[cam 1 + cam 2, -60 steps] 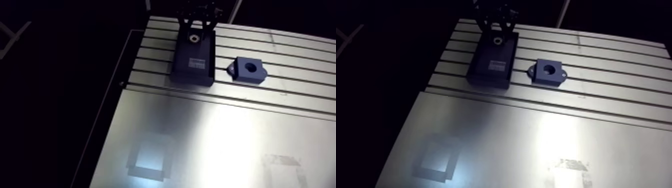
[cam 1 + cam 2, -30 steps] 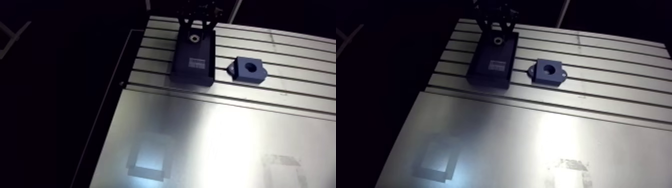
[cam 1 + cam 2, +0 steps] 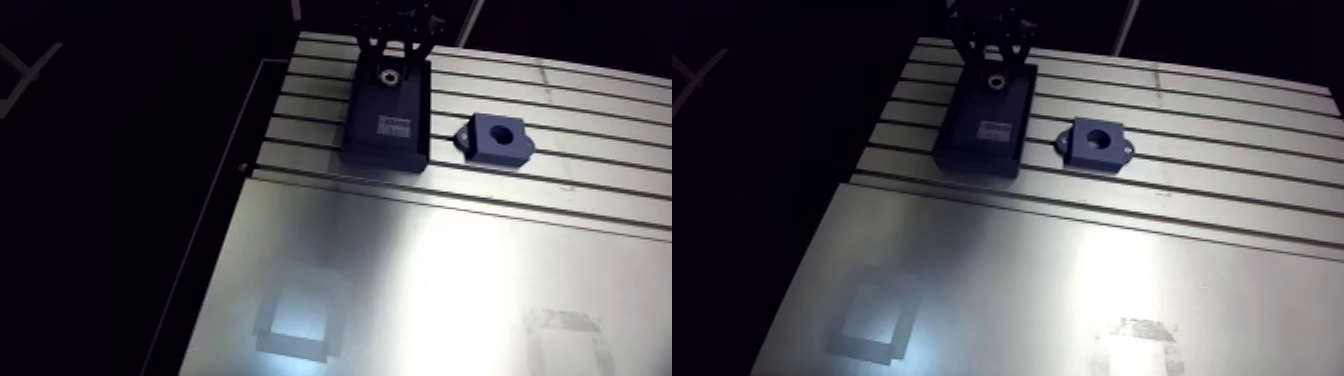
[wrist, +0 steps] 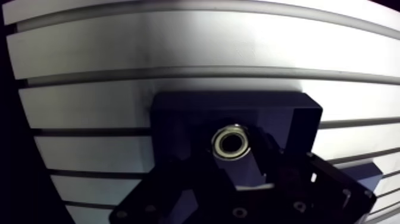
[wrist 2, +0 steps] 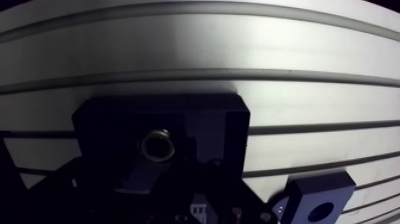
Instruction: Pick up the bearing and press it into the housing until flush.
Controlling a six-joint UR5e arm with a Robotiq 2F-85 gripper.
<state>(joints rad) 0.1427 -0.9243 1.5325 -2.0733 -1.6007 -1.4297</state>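
Pick step, pre-grasp: my gripper (image 3: pixel 396 58), fingers wide & empty, hovers over bearing (image 4: pixel 231 143) in dark tray (image 3: pixel 385 135). Next I'd descend, close, then carry right to housing (image 3: pixel 497 139).

Shiny bearing (image 4: pixel 231 143) lies near blue housing (image 3: pixel 497 138).

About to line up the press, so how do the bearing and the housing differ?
The bearing is a small shiny metal ring; the housing is a bigger blue block. The bearing sits in a dark holder; the housing lies directly on the slotted table. Both have a round central hole.
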